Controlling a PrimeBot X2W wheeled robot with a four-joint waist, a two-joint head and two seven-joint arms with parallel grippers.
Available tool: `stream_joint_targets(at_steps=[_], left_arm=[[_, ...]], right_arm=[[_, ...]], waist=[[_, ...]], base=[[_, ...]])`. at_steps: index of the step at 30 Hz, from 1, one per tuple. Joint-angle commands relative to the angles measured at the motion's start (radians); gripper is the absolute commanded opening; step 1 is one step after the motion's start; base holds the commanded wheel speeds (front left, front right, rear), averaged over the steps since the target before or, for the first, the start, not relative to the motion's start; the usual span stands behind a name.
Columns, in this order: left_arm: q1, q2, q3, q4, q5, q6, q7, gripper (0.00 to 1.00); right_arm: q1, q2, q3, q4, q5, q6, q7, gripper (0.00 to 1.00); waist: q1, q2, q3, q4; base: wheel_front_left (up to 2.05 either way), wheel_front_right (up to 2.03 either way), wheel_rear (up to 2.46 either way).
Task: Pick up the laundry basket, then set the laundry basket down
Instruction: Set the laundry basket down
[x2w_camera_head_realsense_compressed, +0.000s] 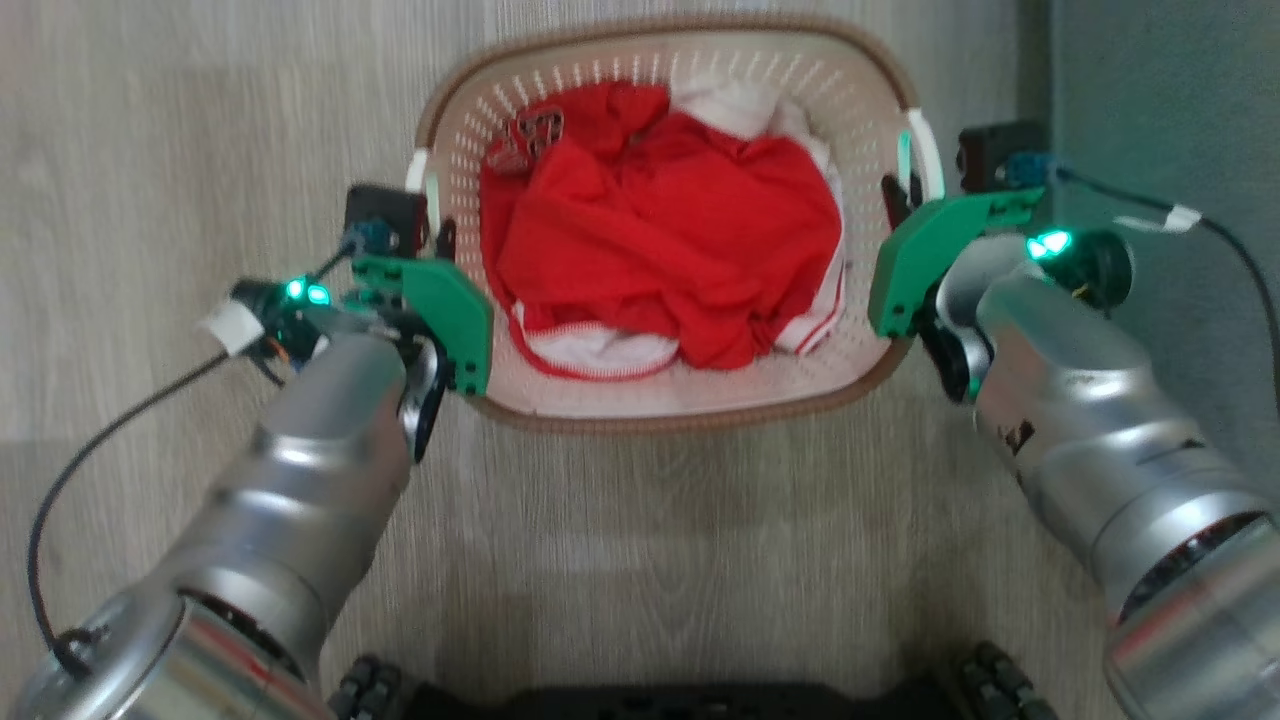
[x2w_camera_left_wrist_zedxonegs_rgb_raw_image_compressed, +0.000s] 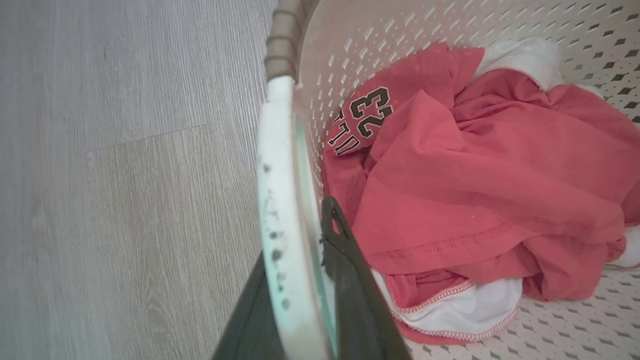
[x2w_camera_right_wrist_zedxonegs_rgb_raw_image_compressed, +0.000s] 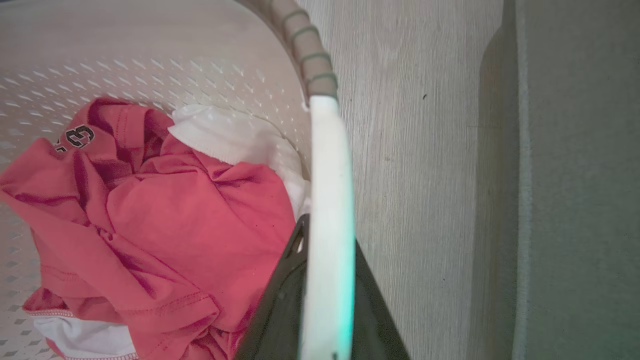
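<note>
**Item:** laundry basket (x2w_camera_head_realsense_compressed: 700, 390). Cream, with perforated walls and a brown woven-look rim. Centred ahead of the robot, over the floor (x2w_camera_head_realsense_compressed: 200, 150), between the two arms. Resting on the planks or raised just clear of them: cannot tell from above.

**Contents:** crumpled red garment (x2w_camera_head_realsense_compressed: 660, 230) bearing a black-and-white number print (x2w_camera_left_wrist_zedxonegs_rgb_raw_image_compressed: 372, 112). White cloth (x2w_camera_head_realsense_compressed: 740, 105) tucked beneath and behind it.

**Left pincer** (x2w_camera_head_realsense_compressed: 432, 225): clamped on the left handle (x2w_camera_left_wrist_zedxonegs_rgb_raw_image_compressed: 280, 200), one dark finger inside the wall and the other outside.

**Right pincer** (x2w_camera_head_realsense_compressed: 905, 195): clamped likewise on the right handle (x2w_camera_right_wrist_zedxonegs_rgb_raw_image_compressed: 327, 200), fingers either side of the white bar.

**Step in hand, as judged:** grasp made on both sides. Lift or carry phase; set-down not yet done.

**Next move, as judged:** calls for both arms travelling together at one height, with the rim kept level. Risk with uneven motion: a tilted load, or a handle twisted out of a grip. Release only once the base sits flat.

**Floor:** pale grey wood-look planks, seams visible.

**Room:** grey-green wall or panel (x2w_camera_head_realsense_compressed: 1160, 100) close on the right, with a darker band at its foot. Dark robot base (x2w_camera_head_realsense_compressed: 700, 700) at the near edge.
</note>
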Motion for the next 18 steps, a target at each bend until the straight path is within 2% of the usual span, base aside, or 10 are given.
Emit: stream_joint_targets(at_steps=[1,18], left_arm=[[-0.021,0.028,0.009,-0.003,0.022,0.002,-0.004,0.0],[-0.098,0.032,0.02,-0.015,0.063,0.007,-0.005,0.0]], right_arm=[[-0.02,0.0,-0.019,-0.011,-0.035,0.001,-0.022,0.0],[-0.046,0.0,-0.2,-0.031,-0.222,0.001,-0.023,0.0]], waist=[[-0.0002,0.0,0.085,0.009],[-0.0002,0.0,0.229,0.014]], base=[[0.0,0.0,0.0],[0.0,0.0,0.0]])
